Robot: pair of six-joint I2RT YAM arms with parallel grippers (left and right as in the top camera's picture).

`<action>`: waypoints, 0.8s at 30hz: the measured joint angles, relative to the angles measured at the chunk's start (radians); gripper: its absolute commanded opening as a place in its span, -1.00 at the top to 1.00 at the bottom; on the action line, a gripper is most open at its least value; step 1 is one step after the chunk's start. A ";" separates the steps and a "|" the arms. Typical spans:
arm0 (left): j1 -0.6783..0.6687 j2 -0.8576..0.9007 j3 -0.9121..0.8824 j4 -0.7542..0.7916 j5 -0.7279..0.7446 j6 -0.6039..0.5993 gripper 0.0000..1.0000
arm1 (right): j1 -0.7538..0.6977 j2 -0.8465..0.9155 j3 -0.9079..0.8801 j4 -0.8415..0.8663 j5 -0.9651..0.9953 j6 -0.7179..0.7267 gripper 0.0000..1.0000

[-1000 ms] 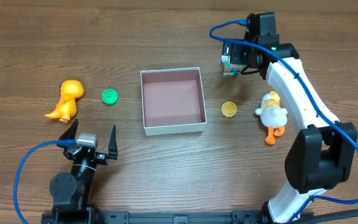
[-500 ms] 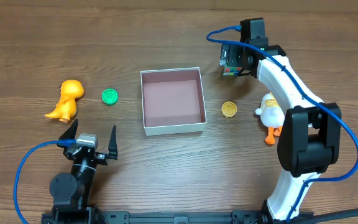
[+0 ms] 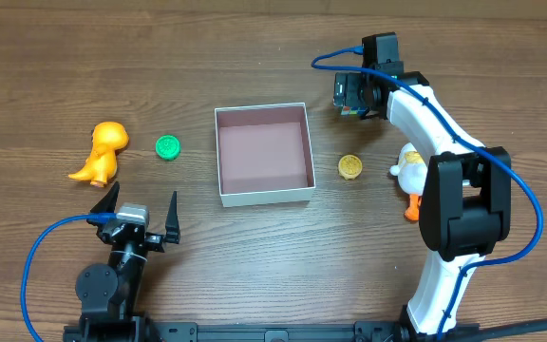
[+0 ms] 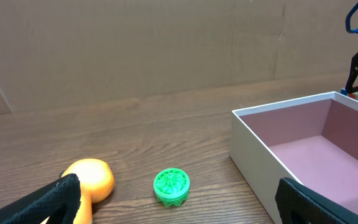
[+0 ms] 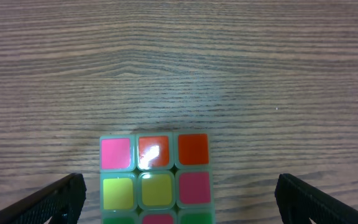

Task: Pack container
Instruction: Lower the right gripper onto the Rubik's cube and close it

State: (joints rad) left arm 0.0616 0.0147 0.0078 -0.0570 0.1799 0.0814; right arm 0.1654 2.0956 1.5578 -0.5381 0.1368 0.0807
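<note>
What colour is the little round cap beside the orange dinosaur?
The round cap is bright green, clearest in the left wrist view.

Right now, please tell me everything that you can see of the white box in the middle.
The container is a square, shallow, open-topped box, seemingly cardboard, with white walls and a dull pinkish-brown floor. It is empty and lies flat on the wooden table, between the green disc and the yellow disc, touching neither.
</note>
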 measured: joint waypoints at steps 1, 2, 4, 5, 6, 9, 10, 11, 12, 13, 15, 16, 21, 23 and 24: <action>0.000 0.000 0.000 0.000 0.000 0.000 -1.00 | 0.000 0.000 0.000 0.000 0.000 -0.004 -1.00; 0.000 0.000 0.000 0.000 0.000 0.000 -1.00 | 0.000 0.000 0.000 0.000 0.000 -0.009 -1.00; 0.000 0.000 0.000 0.000 0.000 0.000 -1.00 | 0.000 0.000 0.000 0.001 -0.002 -0.016 -1.00; 0.000 0.000 0.000 0.000 0.000 0.000 -1.00 | 0.000 0.000 0.000 0.000 -0.002 -0.018 -1.00; 0.000 0.000 0.000 0.000 0.000 0.000 -1.00 | 0.000 0.000 0.000 0.000 -0.003 -0.021 -0.99; 0.000 0.000 0.000 0.000 0.000 0.000 -1.00 | 0.000 0.003 0.000 0.001 -0.002 -0.025 -1.00; 0.000 0.000 0.000 0.000 0.000 0.000 -1.00 | 0.000 0.005 0.000 0.003 -0.002 -0.026 -1.00; 0.000 0.000 0.000 0.000 0.000 0.000 -1.00 | 0.000 0.008 0.000 0.002 -0.002 -0.026 -1.00; 0.000 0.000 0.000 0.000 0.000 0.000 -1.00 | 0.000 0.012 0.000 0.003 -0.003 -0.026 -1.00; 0.000 0.000 0.000 0.000 0.000 0.000 -1.00 | 0.000 0.015 0.000 0.003 -0.002 -0.027 -1.00; 0.000 0.000 0.000 0.000 0.000 0.000 -1.00 | 0.000 0.022 0.000 0.002 -0.003 -0.028 -1.00; 0.000 0.000 0.000 0.000 0.000 0.000 -1.00 | 0.000 0.025 0.000 0.002 -0.003 -0.028 -1.00; 0.000 0.000 0.000 0.000 0.000 0.000 -1.00 | 0.000 0.031 0.000 0.001 -0.005 -0.029 -1.00; 0.000 0.000 0.000 0.000 0.000 0.000 -1.00 | 0.000 0.031 0.000 0.002 -0.020 -0.029 -0.98; 0.000 0.000 0.000 0.000 0.000 0.000 -1.00 | 0.000 0.031 0.000 0.002 -0.027 -0.029 -0.97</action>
State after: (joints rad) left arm 0.0616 0.0147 0.0078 -0.0570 0.1799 0.0814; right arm 0.1650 2.1265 1.5578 -0.5358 0.1101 0.0513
